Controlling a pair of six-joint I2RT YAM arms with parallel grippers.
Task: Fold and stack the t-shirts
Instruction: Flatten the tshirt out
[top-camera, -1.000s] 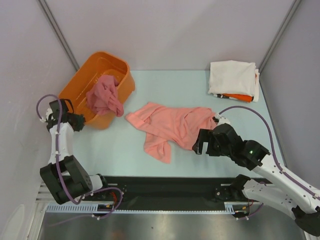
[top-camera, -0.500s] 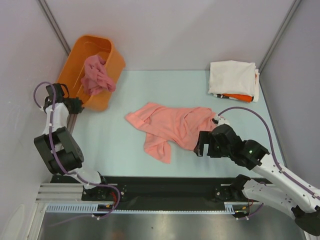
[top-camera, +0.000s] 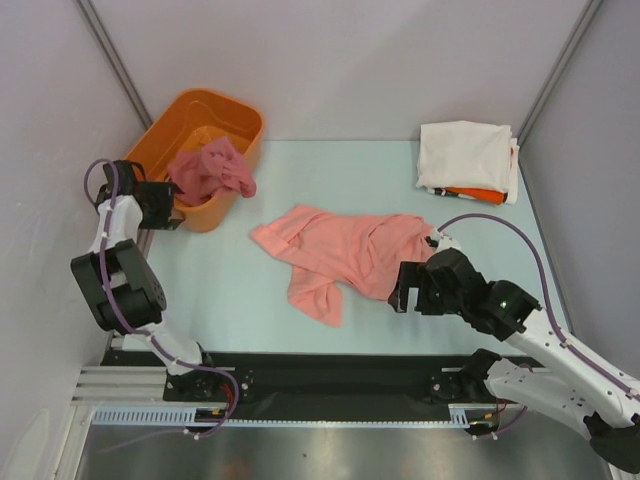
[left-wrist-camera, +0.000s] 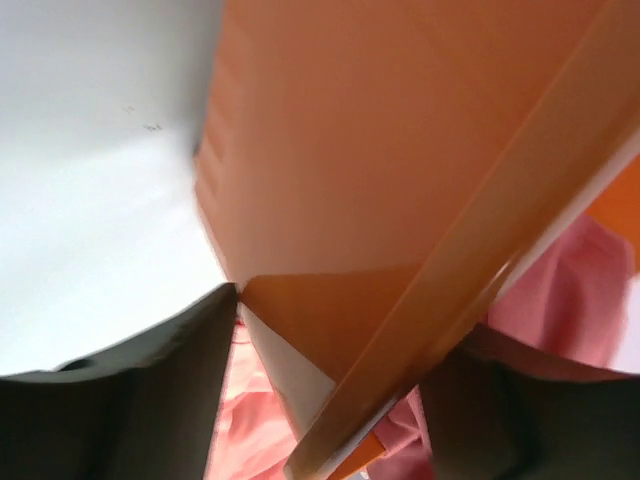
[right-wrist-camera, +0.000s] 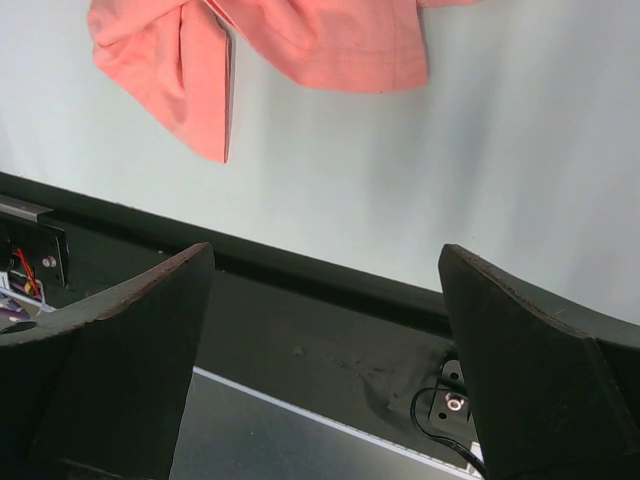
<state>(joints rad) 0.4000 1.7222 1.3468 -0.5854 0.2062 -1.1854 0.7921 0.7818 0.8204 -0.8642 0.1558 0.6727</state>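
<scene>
Salmon-pink t-shirt (top-camera: 345, 255) lay unfolded and rumpled in the middle of the tabletop (top-camera: 230, 290), one sleeve trailing toward the near edge. Rose-pink t-shirt (top-camera: 210, 172) sat bunched in the orange tub (top-camera: 215, 105) at the far left, spilling over the tub's near rim. Cream-white t-shirt (top-camera: 465, 152) was folded square at the far right corner, on top of a folded orange t-shirt (top-camera: 475, 195) with only its near edge showing. Left end effector (top-camera: 168, 205) was at the tub's near left wall. In the left wrist view, its fingers were spread apart with the tub rim running between them and rose-pink cloth beyond the rim. It was not clamped on the rim, and I couldn't tell whether either finger touched the plastic. Right end effector (top-camera: 400, 285) was fully open with nothing between the fingers, and sat just beside the salmon-pink t-shirt's right hem. Its wrist view showed bare tabletop, the black front rail and the shirt's lower edge.
</scene>
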